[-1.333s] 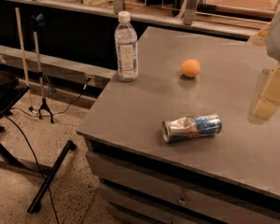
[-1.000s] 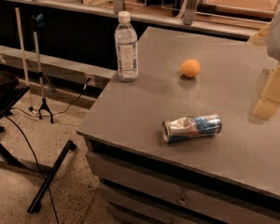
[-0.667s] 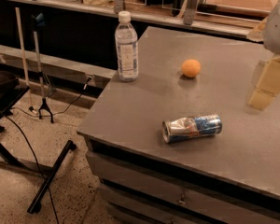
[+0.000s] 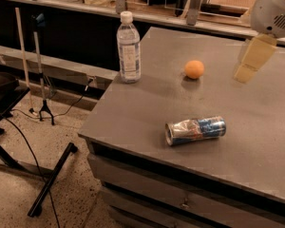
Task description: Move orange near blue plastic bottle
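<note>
The orange (image 4: 194,69) sits on the grey table (image 4: 256,141), in its far middle part. The blue plastic bottle (image 4: 128,48), clear with a white cap and pale label, stands upright at the table's far left corner, about a bottle's height to the left of the orange. My gripper (image 4: 251,60) hangs from the white arm at the upper right. It is above the table, to the right of the orange and apart from it, holding nothing that I can see.
A crushed silver-and-blue drink can (image 4: 195,130) lies on its side near the table's front edge. A shelf with clutter runs behind the table. On the floor to the left are black stand legs (image 4: 52,179) and cables.
My gripper has moved to the left, closer to the orange. The orange, bottle and can have not moved.
</note>
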Action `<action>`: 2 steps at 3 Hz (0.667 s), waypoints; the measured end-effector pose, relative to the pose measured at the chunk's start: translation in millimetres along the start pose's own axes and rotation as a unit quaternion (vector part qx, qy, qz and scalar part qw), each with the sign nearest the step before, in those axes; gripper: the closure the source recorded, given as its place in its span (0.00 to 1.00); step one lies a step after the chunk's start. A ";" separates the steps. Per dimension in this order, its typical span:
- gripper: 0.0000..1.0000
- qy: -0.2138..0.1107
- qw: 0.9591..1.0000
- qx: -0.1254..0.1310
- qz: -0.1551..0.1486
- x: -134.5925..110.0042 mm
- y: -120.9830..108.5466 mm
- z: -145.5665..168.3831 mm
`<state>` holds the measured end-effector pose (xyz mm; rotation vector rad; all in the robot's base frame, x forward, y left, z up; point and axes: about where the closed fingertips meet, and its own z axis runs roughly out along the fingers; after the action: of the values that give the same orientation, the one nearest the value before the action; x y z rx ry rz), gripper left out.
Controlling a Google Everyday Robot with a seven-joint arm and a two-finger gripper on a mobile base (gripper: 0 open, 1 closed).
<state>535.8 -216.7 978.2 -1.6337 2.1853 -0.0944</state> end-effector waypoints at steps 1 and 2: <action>0.00 -0.040 0.999 -0.007 0.007 -13.0 -21.8 22.2; 0.00 -0.086 0.996 -0.025 0.018 -25.6 -32.1 49.5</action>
<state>588.6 -193.6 949.5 -1.5660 2.0990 0.1079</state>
